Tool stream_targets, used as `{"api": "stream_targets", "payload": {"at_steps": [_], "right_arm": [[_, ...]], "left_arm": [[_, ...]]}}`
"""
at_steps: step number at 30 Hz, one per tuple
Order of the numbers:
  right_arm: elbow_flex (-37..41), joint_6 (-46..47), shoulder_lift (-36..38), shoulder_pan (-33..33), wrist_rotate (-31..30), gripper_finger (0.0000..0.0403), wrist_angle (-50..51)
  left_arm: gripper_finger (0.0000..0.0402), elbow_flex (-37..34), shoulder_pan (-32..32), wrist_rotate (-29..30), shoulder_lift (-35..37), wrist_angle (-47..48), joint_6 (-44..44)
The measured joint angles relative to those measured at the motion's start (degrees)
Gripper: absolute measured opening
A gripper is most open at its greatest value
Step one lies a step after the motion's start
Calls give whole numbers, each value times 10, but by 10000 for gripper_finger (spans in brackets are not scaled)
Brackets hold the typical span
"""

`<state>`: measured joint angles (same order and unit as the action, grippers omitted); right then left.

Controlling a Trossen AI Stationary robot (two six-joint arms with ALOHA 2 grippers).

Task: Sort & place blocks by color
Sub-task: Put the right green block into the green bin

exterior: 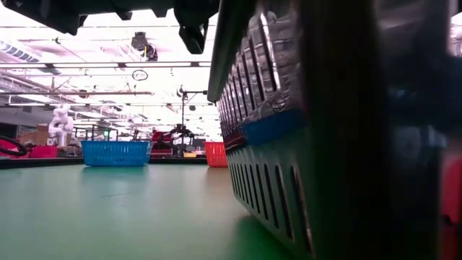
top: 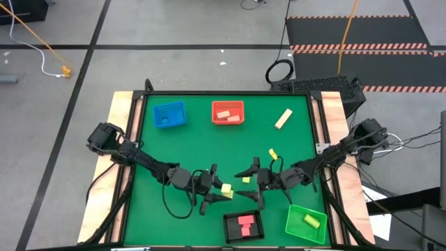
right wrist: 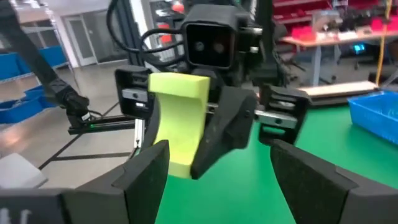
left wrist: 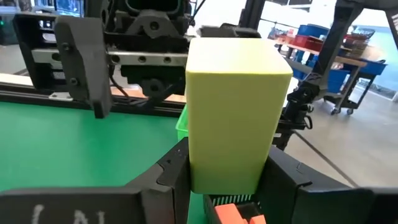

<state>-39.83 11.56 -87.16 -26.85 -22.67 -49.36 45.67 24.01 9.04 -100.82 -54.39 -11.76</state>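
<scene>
High view: the left end effector (top: 217,189) is clenched on a yellow-green block (top: 226,189) at mid-front of the green worktop (top: 195,146), with the right end effector (top: 252,174) just beside it, released and facing it. This looks like a handover; if the left lets go before the right closes, the block could drop short of the green tray (top: 306,223). 1 yellow block lies close to the right arm and could be knocked.

Low view: the black tray (exterior: 303,144) fills the right of the frame, with the blue tray (exterior: 115,152) and red tray (exterior: 215,154) far back; neither end effector can be read here.

Left wrist view: the block (left wrist: 235,106) sits upright between the fingers (left wrist: 168,174), gripped low, so it could tip.

Right wrist view: the right fingers (right wrist: 146,165) stand wide, the block (right wrist: 179,124) not yet between them; closing early would miss
</scene>
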Motion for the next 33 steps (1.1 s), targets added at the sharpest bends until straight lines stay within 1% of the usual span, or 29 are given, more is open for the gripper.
{"api": "stream_targets", "payload": {"at_steps": [6,13,15,19,27,30,33], "right_arm": [[0,-8,-37,7,2,270,-71],[0,-18,-86,26,5,270,-161],[-1,-18,-94,31,24,270,-174],[-1,-18,-96,33,62,270,-182],[-2,-18,-91,30,63,270,-180],[-26,-18,-91,37,63,270,-164],[-64,-18,-91,47,62,270,-113]], "left_arm": [[134,0,-2,3,0,0,-17],[134,0,-3,26,-1,3,-21],[134,0,-3,34,-1,4,-21],[134,0,-5,45,-1,7,-21],[134,0,-6,45,-1,8,-24],[134,0,-8,45,-1,8,-22],[134,0,-14,45,-1,10,-21]]}}
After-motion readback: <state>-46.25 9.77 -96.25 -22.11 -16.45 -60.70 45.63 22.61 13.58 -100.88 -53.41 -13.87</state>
